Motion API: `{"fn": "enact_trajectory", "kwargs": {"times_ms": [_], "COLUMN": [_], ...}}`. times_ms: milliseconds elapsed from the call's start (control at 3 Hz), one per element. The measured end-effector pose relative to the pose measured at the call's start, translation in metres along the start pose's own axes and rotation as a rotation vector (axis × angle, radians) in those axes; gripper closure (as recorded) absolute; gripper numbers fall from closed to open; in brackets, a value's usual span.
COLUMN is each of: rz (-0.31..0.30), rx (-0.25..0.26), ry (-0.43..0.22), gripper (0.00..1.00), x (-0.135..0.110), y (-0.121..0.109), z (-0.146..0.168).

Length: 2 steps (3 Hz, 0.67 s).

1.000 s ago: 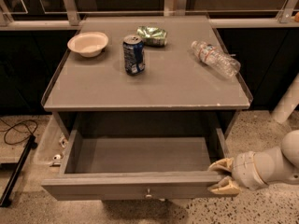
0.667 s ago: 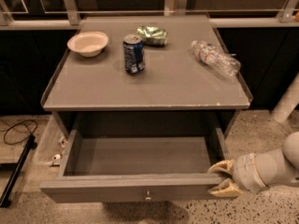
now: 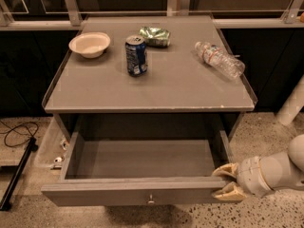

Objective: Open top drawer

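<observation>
The top drawer (image 3: pixel 142 194) stands pulled far out from under the grey table (image 3: pixel 147 94). Its plain grey tray is bare inside. One small round metal knob (image 3: pixel 150 200) sits in the middle of its flat front. My gripper (image 3: pixel 227 182) is at the drawer's front right corner, coming in from the right on a white arm. Its two tan fingers (image 3: pixel 226 170) are spread apart, one above and one below the top edge of the drawer front. I cannot tell whether they touch it. The lower drawers are out of view.
On the tabletop stand a white bowl (image 3: pixel 89 43), a blue can (image 3: pixel 136 55), a crumpled green bag (image 3: pixel 155 36) and a lying plastic bottle (image 3: pixel 219 60). A black cable (image 3: pixel 19 129) lies on the floor at the left. A white post (image 3: pixel 290 103) stands at the right.
The gripper and the drawer stay in about the same place; no clear movement.
</observation>
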<state>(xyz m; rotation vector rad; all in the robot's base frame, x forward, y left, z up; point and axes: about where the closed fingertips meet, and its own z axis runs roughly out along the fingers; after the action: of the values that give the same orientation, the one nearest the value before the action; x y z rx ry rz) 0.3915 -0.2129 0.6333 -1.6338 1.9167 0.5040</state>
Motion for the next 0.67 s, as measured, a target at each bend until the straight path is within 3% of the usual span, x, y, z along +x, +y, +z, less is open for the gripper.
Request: {"fn": "enact_trajectory", "kwargs": {"times_ms": [667], "rz": [-0.031], "rx": [-0.024], "ry": [-0.001], "gripper": [0.34], "x": [0.005], "y": [0.01], "z": [-0.001]}}
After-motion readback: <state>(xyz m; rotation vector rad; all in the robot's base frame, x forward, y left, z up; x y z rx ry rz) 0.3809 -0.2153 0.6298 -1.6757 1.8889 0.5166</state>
